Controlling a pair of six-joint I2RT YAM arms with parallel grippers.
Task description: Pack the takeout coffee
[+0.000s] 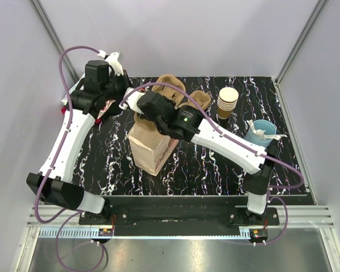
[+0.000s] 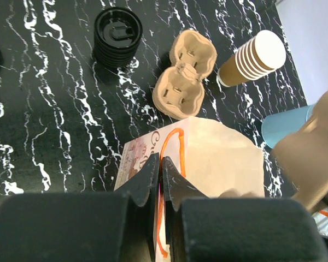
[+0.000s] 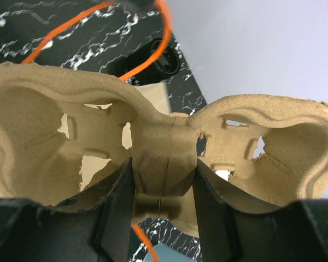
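With left claw pinched shut on the paper bag rim and right claw clamped across the waist of a cardboard cup tray, long axis crosswise to the jaws, just over the bag mouth, lower straight down and treat the lidded coffee cup as unlocated, being visible in no view.

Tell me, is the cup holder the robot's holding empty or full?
Empty. The cup holder in the right gripper shows bare hollow pockets, with no cup in either.

Overhead camera looks down; wrist cameras close; overhead, left share bag.
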